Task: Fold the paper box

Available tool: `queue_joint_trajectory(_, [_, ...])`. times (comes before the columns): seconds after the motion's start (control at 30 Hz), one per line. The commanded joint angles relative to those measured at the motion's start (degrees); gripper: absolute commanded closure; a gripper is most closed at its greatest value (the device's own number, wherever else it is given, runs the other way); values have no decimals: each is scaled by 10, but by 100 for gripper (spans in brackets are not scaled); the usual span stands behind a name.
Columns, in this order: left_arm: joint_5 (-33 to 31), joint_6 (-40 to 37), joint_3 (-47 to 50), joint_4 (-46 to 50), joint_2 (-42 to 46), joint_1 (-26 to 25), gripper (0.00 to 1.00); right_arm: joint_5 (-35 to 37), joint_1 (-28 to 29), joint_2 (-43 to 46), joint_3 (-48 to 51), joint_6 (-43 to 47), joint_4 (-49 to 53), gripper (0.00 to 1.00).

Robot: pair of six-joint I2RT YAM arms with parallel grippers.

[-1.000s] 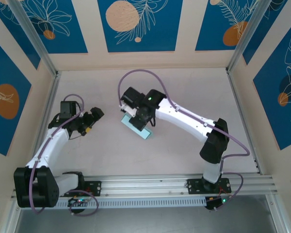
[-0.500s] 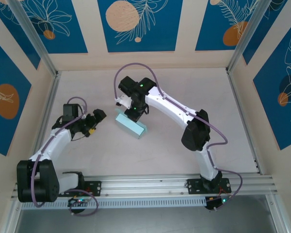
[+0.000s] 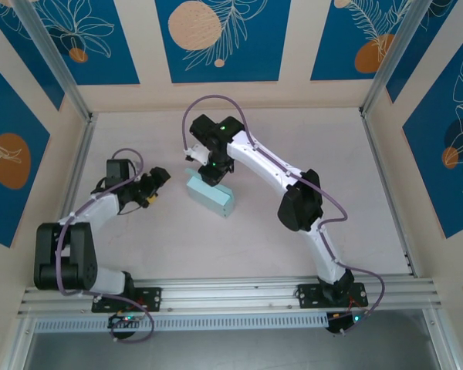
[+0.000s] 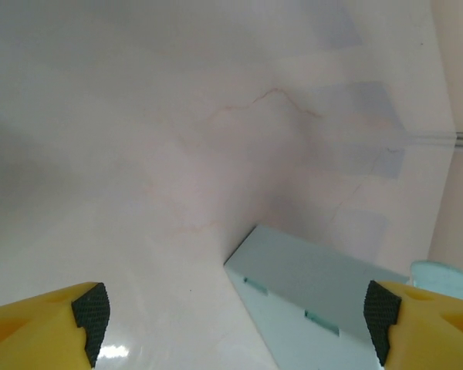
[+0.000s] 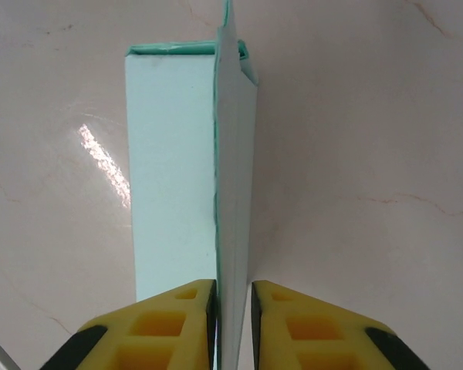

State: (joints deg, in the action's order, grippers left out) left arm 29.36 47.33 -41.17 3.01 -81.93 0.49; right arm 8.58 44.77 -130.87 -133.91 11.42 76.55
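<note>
box of pale mint thin card (image 3: 210,195) lies on white table (image 3: 139,139); right gripper (image 5: 233,308) is loosely around its upright flap (image 5: 235,177); left gripper (image 4: 235,312), fingers wide apart, hangs near it.

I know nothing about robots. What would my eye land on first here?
A small pale mint card box lies mid-table, and the right claw has one upright flap of it loosely between yellow fingers. To the box's left, the left claw hangs open, pointed at it. Around the white table stand walls with bold blue panels showing orange circles and leaf outlines.
</note>
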Motion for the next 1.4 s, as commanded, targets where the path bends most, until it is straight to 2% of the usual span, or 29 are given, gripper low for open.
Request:
queue_joint_trajectory(0.0, [37,34,-21,-80,-30,8,17,0,4,-13,-27,-3,14,77])
queue_joint_trajectory(0.07, [48,40,-27,-99,-41,7,18,5,5,-13,-27,-7,12,74])
queue_joint_trajectory(0.17, [50,20,-48,-100,-45,8,20,17,6,-12,-34,-15,11,60])
queue_joint_trajectory(0.27, [53,-46,-85,-82,-43,8,20,19,7,-6,-55,-22,16,47])
queue_joint_trajectory(0.37, [80,-143,-127,-70,-43,9,20,19,9,7,-78,-36,18,39])
queue_joint_trajectory(0.43, [124,-225,-159,-54,-47,9,19,22,9,22,-88,-54,15,35])
queue_joint_trajectory(0.57, [232,-414,-215,8,-60,9,15,28,10,68,-79,-117,5,33])
queue_joint_trajectory(0.63, [253,-525,-252,90,-68,9,15,60,8,97,-57,-186,0,33])
queue_joint_trajectory(0.7, [276,-623,-289,176,-77,8,15,60,3,130,-17,-248,-1,33])
queue_joint_trajectory(0.8, [323,-790,-354,341,-97,7,21,66,4,200,96,-329,-38,34])
queue_joint_trajectory(0.83, [323,-837,-372,391,-101,5,23,77,6,225,135,-357,-50,36])
queue_joint_trajectory(0.9, [312,-881,-379,427,-100,3,24,83,8,272,206,-401,-79,38])
queue_joint_trajectory(1.03, [265,-957,-348,435,-79,-14,25,85,18,343,325,-471,-126,37])
queue_joint_trajectory(1.17, [234,-1022,-326,437,-77,-28,30,91,32,375,394,-516,-149,38])
queue_joint_trajectory(1.27, [226,-1020,-329,419,-90,-44,34,90,44,380,422,-535,-164,38])
queue_joint_trajectory(1.33, [183,-1009,-347,419,-113,-63,42,96,52,377,424,-545,-164,38])
queue_joint_trajectory(1.37, [163,-1014,-357,430,-126,-73,42,100,53,376,423,-550,-162,39])
